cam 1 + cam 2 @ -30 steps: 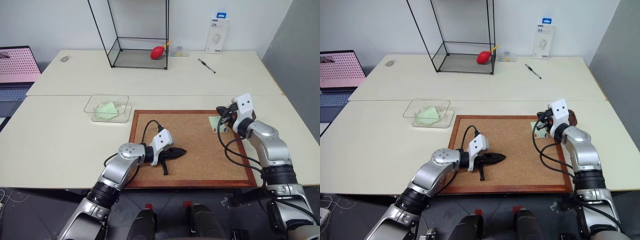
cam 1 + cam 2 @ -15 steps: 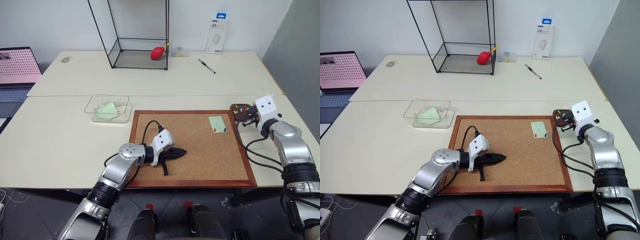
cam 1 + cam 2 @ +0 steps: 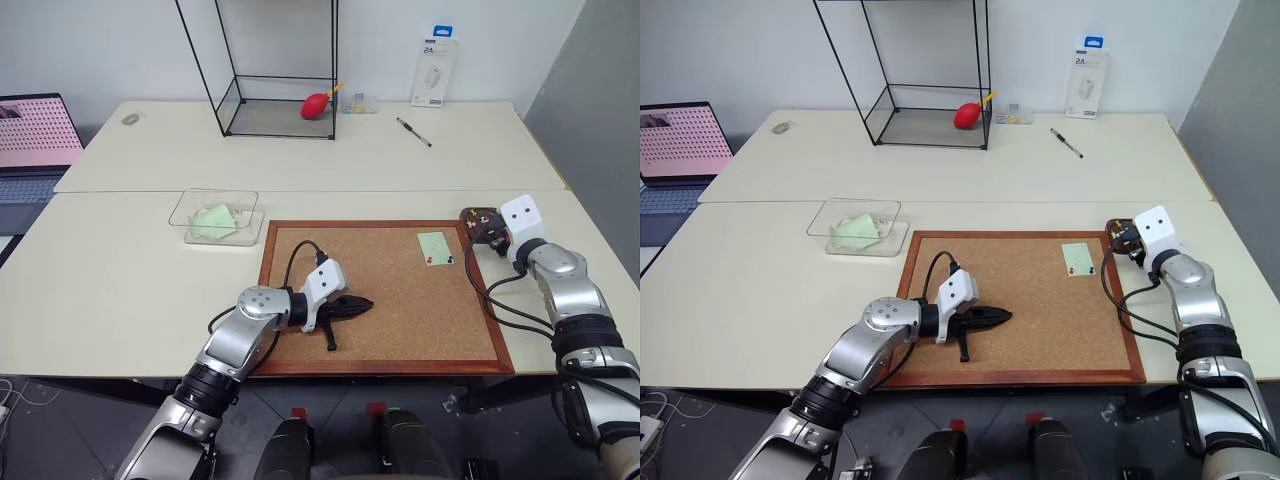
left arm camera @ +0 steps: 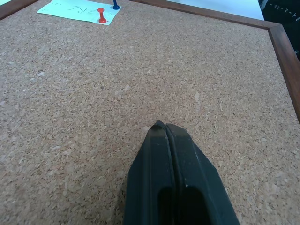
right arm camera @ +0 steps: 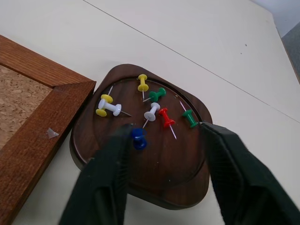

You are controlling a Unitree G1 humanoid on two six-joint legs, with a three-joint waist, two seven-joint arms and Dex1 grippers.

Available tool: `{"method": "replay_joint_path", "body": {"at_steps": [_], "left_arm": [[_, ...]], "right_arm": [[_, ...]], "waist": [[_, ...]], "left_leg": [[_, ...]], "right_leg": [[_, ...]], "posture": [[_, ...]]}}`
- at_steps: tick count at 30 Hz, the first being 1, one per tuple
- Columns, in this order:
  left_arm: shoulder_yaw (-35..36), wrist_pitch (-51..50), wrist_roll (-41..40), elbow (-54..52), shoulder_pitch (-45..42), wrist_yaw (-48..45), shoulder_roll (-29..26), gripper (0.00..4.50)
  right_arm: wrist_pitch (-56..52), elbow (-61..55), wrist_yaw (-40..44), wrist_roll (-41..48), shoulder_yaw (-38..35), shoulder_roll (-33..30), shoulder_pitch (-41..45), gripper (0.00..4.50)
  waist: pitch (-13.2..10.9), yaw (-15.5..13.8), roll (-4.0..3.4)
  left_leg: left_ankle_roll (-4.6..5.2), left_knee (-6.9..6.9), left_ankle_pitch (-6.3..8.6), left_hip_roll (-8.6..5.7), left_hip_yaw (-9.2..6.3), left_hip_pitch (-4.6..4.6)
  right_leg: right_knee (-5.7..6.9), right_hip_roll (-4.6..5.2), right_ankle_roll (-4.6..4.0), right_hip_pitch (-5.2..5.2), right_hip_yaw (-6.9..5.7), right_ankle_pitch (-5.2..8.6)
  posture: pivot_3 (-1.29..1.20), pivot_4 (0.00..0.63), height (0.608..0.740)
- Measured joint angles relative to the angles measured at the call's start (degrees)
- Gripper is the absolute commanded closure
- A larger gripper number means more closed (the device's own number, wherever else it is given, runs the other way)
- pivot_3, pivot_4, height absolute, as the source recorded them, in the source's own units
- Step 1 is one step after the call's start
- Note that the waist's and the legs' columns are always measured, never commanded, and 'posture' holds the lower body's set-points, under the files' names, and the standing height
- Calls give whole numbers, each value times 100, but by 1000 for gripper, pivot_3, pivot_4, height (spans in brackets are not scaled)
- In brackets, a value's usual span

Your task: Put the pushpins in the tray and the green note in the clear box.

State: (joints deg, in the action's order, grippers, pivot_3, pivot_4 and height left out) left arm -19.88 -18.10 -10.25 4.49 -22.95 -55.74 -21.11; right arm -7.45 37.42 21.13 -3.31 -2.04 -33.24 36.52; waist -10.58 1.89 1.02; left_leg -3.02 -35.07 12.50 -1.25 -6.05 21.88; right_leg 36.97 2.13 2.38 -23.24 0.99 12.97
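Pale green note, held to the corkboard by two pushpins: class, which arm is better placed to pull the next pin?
Right, probably. Its open end effector hovers over the dark brown tray, beside the note; the shut left end effector is farther away.

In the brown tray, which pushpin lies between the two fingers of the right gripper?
The blue pushpin in the tray. It lies just beside one of the open right gripper's fingers; the yellow, white, green and red pins lie further in.

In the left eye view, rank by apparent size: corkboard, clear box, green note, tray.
Largest to smallest, as they look:
1. corkboard
2. clear box
3. tray and green note: close in apparent size, and the right gripper covers part of the tray, so I won't rank them.
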Motion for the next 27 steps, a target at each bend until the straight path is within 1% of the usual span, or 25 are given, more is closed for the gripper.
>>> {"method": "replay_joint_path", "body": {"at_steps": [6, 7, 12, 16, 20, 24, 27], "left_arm": [[0, 7, 4, 2, -1, -2, 0, 4500], [0, 9, 5, 3, -1, -4, 0, 4500], [-3, 23, 9, 10, -3, -9, 0, 4500], [-12, 77, 30, 23, -4, -15, 0, 4500], [-24, 98, 39, 32, -7, -21, -1, 4500], [-43, 107, 43, 35, -13, -21, 0, 4500], [-44, 115, 48, 49, -21, -42, -33, 4500]], "right_arm": [[1, -166, 1, 46, -114, -4, -4, 142], [-10, -227, 1, 52, -129, -15, -8, 68], [-83, -383, 0, 56, -144, -41, -72, 68], [-183, -613, -33, 224, -391, -38, -207, 68], [-602, -1677, 223, 855, -810, 21, -630, 68], [-1143, -2734, 658, 1361, -858, 56, -1446, 68], [-1556, -3416, 854, 1695, -829, 253, -2078, 68]], "waist": [[0, 0, 0], [0, 0, 0], [0, -1, 0], [0, -2, 0], [0, -7, -1], [1, -9, -1], [3, -2, -5]], "left_leg": [[0, 0, 0, 0, 0, 0], [0, 0, 0, 0, 0, 0], [0, 0, 0, 0, 0, 0], [0, 0, 0, 0, 0, 1], [0, 0, 0, 1, -4, 1], [0, 0, 0, 1, -6, 1], [0, 0, 0, 2, -5, -2]], "right_leg": [[0, 0, 0, 0, 0, 0], [0, 0, 0, 0, 0, 0], [0, 0, 0, 0, 0, 0], [0, 0, 0, 0, 1, 0], [0, 0, 0, 2, -3, 0], [-1, 0, 0, 4, -4, 0], [0, 0, 0, 4, -2, 0]], "posture": [[0, 150, 740], [0, 150, 740], [0, 150, 740], [0, 150, 740], [0, 150, 740], [0, 150, 740], [0, 150, 740]]}}
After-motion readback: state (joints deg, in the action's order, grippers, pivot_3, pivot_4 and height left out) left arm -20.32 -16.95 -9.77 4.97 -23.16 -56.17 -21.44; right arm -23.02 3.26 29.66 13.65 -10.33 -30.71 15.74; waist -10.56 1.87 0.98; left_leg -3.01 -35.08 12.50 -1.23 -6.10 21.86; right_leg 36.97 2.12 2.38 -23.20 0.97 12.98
